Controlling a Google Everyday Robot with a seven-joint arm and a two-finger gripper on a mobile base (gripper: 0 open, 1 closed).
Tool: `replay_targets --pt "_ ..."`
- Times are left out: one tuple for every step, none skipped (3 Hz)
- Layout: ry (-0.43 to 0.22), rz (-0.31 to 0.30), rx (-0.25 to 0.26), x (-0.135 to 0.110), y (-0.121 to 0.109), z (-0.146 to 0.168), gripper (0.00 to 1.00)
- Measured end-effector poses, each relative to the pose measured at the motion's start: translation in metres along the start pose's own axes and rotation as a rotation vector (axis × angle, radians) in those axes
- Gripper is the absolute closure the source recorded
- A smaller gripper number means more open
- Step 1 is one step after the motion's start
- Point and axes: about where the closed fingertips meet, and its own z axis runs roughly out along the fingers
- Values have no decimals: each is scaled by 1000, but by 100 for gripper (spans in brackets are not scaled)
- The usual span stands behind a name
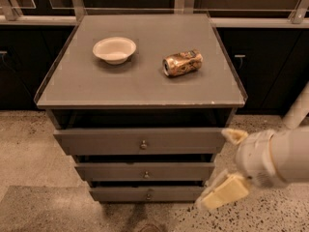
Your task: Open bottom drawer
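The grey cabinet has three drawer fronts. The bottom drawer (120, 194) is the shortest and lowest, shut, with a tiny round knob (149, 195) at its centre. My gripper (216, 169) is at the lower right, just off the right ends of the middle and bottom drawers. Its two cream fingers (225, 192) are spread apart with nothing between them. It touches no drawer or knob.
The middle drawer (116, 171) and the top drawer (106, 141) sit above, each with a knob. On the cabinet top (145, 83) are a white bowl (114, 49) and a crushed can (182, 63). Dark cabinets line the back. The floor is speckled.
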Motion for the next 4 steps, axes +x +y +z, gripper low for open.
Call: replay_targets --pt "-58 97 -23 9 16 31 0" --pt "-66 117 -8 16 15 33 0" --pt "-103 152 -24 43 19 75 0" --pt "-163 170 -12 69 4 133 0"
